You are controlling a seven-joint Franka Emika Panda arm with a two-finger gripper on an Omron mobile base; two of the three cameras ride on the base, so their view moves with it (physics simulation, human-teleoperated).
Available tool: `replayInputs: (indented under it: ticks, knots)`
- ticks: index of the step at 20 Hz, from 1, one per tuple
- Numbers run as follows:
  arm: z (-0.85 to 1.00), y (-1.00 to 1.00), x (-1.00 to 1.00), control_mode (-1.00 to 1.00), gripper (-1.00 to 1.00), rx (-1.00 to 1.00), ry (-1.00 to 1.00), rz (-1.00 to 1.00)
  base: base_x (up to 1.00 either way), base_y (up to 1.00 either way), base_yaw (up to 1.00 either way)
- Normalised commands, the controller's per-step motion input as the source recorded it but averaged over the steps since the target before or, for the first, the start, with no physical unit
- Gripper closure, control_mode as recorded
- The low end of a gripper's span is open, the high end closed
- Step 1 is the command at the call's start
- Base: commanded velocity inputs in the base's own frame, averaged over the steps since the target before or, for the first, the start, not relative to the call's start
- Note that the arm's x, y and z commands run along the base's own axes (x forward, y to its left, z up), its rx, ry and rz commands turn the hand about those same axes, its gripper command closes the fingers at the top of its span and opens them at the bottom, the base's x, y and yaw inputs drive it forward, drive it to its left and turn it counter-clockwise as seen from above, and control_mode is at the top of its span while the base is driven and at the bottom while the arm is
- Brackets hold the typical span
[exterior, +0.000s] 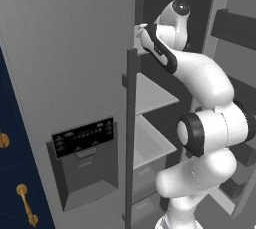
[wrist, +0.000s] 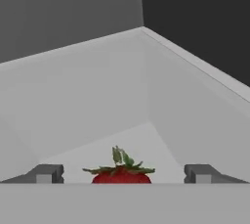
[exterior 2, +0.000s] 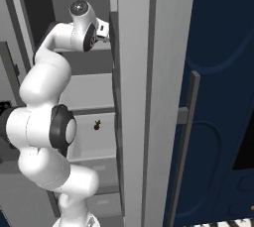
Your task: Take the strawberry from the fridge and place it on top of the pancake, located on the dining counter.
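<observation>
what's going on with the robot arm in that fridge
The white arm is reaching into the open fridge, up at a high shelf. In the hand view the pincer is open, its fingertips standing on either side of the strawberry, which sits in a pale bin. Nothing is gripped yet. Another small dark item sits lower down in the fridge.

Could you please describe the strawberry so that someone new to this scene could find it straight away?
Look inside the open grey fridge, into its pale, high-walled bin. The strawberry sits on the bin floor between the open gripper's fingertips. It is the one small red thing with green leaves among plain grey walls.
</observation>
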Motion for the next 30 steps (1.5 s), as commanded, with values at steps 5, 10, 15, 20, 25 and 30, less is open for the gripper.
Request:
replayInputs:
  ticks: [5,10,15,20,25,30]
  knots:
    - [-0.57,0.00,0.00,-1.00,1.00,-0.09,0.05,0.01,0.00,0.00,0.00]
    - [-0.38,0.00,-0.03,-1.00,1.00,-0.03,-0.01,0.00,0.00,0.00,0.00]
    - [-0.01,0.06,-0.59,-1.00,1.00,0.00,-0.14,0.00,0.00,0.00,0.00]
    - [0.00,0.01,-0.98,-1.00,1.00,0.00,-0.08,0.00,0.00,0.00,0.00]
    - [0.15,0.00,-1.00,-1.00,1.00,0.00,0.00,0.00,0.00,0.00,0.00]
    - [0.03,0.00,-1.00,-1.00,1.00,0.00,0.00,0.00,0.00,0.00,0.00]
